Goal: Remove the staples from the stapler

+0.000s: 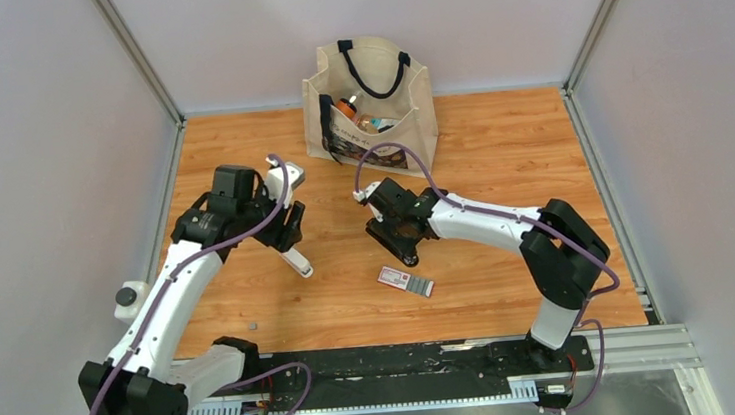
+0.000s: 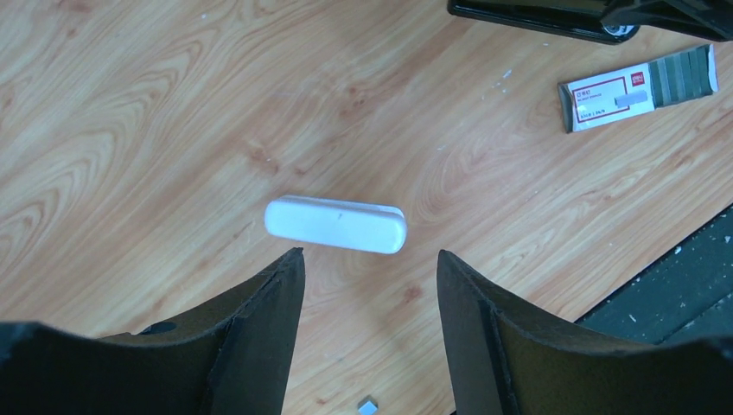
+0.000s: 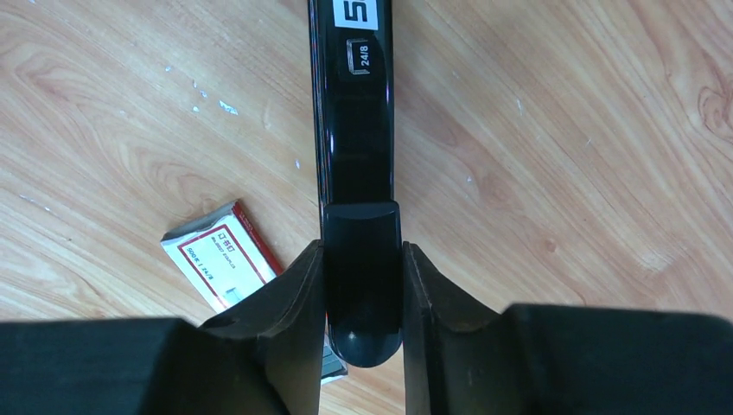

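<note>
Glossy black plastic fills the right wrist view: the stapler is slim and long, with a rounded tail end and a seam where that tail cap begins. There's a small framed "24/8" mark on top and part of a white label at the far edge. The right gripper clamps it, one finger pressed on each side of the tail, and the body runs out toward 12 o'clock in that view. I can't tell whether it rests on the wood or sits just above it.

From above, the stapler sits near the middle of the wooden table, tucked under the right gripper.

Over at 9 o'clock from it, the left gripper hangs with its fingers spread wide and holds nothing. The white oblong bar lies flat on the wood just beyond the fingertips, untouched.

Now the containers. At 5 o'clock from the stapler lies a small red-and-white box, flat on the wood, with a ribbed grey-green section showing at one end. I can't say for sure what that section is.

At 12 o'clock on the table stands a canvas tote bag with black handles, its mouth open. Something orange-topped and a few packets show inside, too small to name.

Down at 7 o'clock, near the table's front edge, lies a tiny grey clump of staples, well apart from everything else.
</note>
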You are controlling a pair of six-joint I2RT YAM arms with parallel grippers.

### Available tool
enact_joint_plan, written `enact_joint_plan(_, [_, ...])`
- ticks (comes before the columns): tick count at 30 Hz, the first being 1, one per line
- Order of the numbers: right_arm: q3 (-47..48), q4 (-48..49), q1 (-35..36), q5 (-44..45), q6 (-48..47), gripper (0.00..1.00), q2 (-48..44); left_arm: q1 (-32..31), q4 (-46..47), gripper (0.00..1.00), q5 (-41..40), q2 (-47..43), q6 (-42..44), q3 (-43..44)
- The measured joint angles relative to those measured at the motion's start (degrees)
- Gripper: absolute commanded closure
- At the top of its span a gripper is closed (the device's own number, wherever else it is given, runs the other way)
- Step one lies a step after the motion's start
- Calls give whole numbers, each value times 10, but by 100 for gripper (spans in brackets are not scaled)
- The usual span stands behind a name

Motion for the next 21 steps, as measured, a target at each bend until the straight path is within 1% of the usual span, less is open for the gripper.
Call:
enact_joint_plan(1, [1,1,0,0,2,100,2,-10,4,34,-5,7,0,0])
enact_joint_plan(5, [18,2,0,1,14,100,11,-35,16,34,-11,39,0,3])
enact_joint_plan(8, [28,8,0,1,37,100,14,-36,21,33,-8,61,-3,14])
enact_joint_plan(11, [33,24,-2,5,80,100,7,-36,34,32,4,75,-11,25])
enact_joint_plan(14, [27,49,-3,9,131,100,-23,-36,45,31,26,80,-20,28])
enact_joint_plan(15, [22,59,-3,10,150,100,-38,-36,51,27,33,80,-21,27])
enact_joint_plan(21, [-15,132,-4,12,247,100,-129,-36,94,27,73,66,-23,-15])
